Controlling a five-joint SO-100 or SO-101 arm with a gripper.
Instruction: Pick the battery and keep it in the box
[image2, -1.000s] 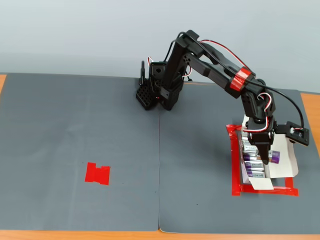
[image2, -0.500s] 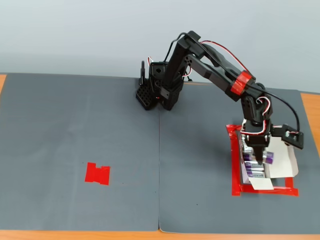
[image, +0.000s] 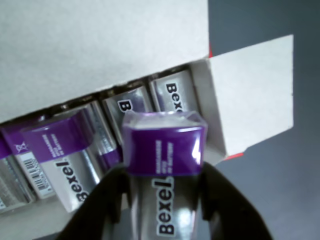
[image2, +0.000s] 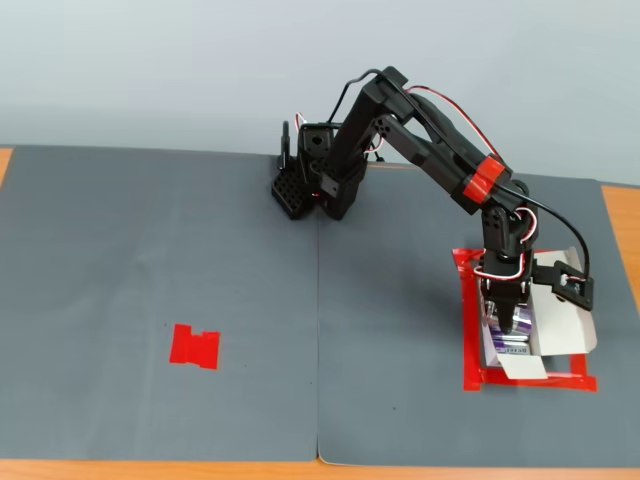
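In the wrist view my gripper (image: 164, 175) is shut on the battery (image: 164, 145), a purple-and-silver block marked "Bexel", which stands upright between the two black fingers (image: 107, 200). Just behind it lies the open white box (image: 250, 95), with several similar batteries (image: 65, 160) in a row inside. The fixed view shows the gripper (image2: 513, 325) pointing down into the box (image2: 562, 325) at the right of the mat. There the held battery is a silver-and-purple block under the fingers.
A red tape rectangle (image2: 469, 335) frames the box on the grey mat (image2: 160, 260). At the mat's left lies a flat red tape patch (image2: 195, 346). The arm's base (image2: 318, 185) stands at the back centre. A wooden table edge (image2: 620, 215) shows at the far right.
The gripper has moved left and down over the box with the battery, and the wrist has turned, so the battery is now held just above the others in the box.
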